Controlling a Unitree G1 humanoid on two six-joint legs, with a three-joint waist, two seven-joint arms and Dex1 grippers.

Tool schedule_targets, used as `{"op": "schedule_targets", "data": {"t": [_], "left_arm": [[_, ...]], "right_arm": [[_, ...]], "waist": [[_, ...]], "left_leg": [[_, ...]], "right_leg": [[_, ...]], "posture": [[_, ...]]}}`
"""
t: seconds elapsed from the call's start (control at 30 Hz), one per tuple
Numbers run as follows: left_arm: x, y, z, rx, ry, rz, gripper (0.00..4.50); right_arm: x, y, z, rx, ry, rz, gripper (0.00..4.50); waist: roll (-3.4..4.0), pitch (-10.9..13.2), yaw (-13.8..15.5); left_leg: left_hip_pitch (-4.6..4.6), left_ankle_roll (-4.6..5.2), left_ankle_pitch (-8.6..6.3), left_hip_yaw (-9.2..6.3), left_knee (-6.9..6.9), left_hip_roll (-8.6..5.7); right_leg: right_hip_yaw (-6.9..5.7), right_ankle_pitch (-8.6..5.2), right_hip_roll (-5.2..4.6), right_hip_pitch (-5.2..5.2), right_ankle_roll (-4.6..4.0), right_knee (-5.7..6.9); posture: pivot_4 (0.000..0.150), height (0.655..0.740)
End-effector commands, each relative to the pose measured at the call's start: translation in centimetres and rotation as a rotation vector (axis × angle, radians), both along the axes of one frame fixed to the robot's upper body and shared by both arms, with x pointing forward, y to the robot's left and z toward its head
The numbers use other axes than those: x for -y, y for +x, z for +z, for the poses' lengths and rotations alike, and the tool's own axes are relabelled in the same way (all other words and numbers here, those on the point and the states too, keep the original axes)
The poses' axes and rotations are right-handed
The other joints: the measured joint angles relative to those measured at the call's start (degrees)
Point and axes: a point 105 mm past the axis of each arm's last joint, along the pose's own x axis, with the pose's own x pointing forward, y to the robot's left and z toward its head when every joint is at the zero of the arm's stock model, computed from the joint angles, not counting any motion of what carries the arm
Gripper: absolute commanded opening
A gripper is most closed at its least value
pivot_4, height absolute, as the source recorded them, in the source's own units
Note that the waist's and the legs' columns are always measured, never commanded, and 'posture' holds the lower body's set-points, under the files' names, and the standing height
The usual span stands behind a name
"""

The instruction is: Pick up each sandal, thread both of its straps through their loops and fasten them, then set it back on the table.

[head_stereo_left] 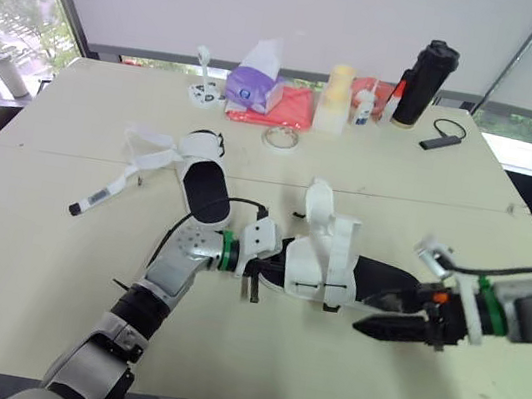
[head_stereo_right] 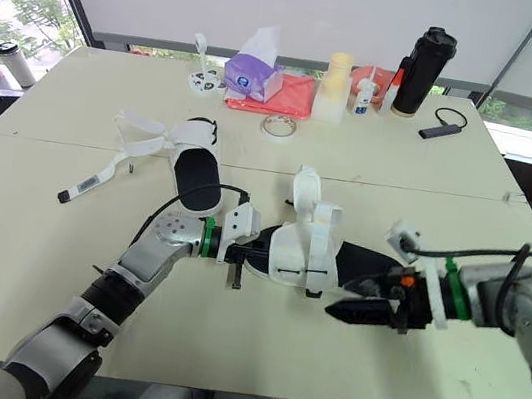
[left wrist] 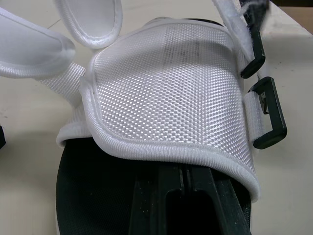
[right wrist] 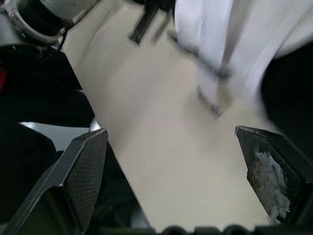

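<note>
Two sandals lie on the table (head_stereo_left: 35, 254) in the eye views: the far sandal (head_stereo_left: 202, 184) with straps splayed, the near sandal (head_stereo_left: 322, 259) between both grippers, straps standing loose. Left wrist view: left gripper (left wrist: 183, 178) clenched at its toe, probably steadying it, with black loops (left wrist: 269, 117) beside the mesh upper. Right wrist view: right gripper (right wrist: 171, 134) spread wide over bare tabletop near the heel. Tissue pack (head_stereo_left: 256, 85) print is too small to read

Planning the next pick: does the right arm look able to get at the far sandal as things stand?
Probably not cleanly: the far sandal lies past the near sandal and the left gripper, which sit between it and the right gripper.
</note>
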Motion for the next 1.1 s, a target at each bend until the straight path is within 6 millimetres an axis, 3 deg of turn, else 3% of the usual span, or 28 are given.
{"op": "schedule_targets", "data": {"t": [0.03, 0.13, 0.43, 0.63, 1.1], "left_arm": [[0.4, -0.2, 0.2, 0.013, -0.001, -0.021, 0.0], [0.4, -0.3, 0.2, 0.013, 0.003, -0.027, 0.0], [0.5, -0.3, 0.3, 0.014, 0.002, -0.031, 0.0], [0.5, -0.4, 0.3, 0.013, 0.002, -0.031, 0.0], [0.2, -0.3, 0.2, 0.011, 0.002, -0.019, 0.0]], "right_arm": [[-0.3, 0.0, 0.5, 0.046, 0.024, -0.017, 4.44], [-0.8, 0.1, -0.7, 0.047, 0.034, -0.034, 4.44], [-1.8, 0.8, -1.6, 0.06, 0.09, -0.071, 4.44], [-2.7, 1.6, -1.0, 0.09, 0.13, -0.07, 4.44], [-5.5, 0.7, -0.9, 0.068, 0.203, -0.005, 4.44]], "waist": [[0.01, 0.0, -0.02], [-0.01, -0.01, -0.04], [0.0, -0.01, -0.04], [0.0, -0.01, -0.07], [0.0, -0.01, -0.09]], "left_leg": [[0.0, 0.0, 0.0, 0.0, 0.02, 0.0], [0.0, 0.0, 0.0, -0.02, 0.05, 0.01], [0.0, 0.0, 0.0, -0.02, 0.06, 0.01], [0.0, 0.0, 0.0, -0.02, 0.06, 0.01], [0.0, 0.01, 0.0, -0.05, 0.06, 0.01]], "right_leg": [[0.0, 0.0, 0.01, 0.01, 0.0, 0.0], [-0.01, 0.0, 0.03, 0.03, 0.0, 0.0], [-0.01, 0.0, 0.02, 0.03, 0.0, 0.01], [0.0, 0.0, 0.02, 0.03, 0.0, 0.01], [-0.01, 0.0, 0.03, 0.02, 0.0, 0.02]], "posture": [[0.15, 0.74], [0.15, 0.74], [0.15, 0.74], [0.15, 0.74], [0.15, 0.74]]}}
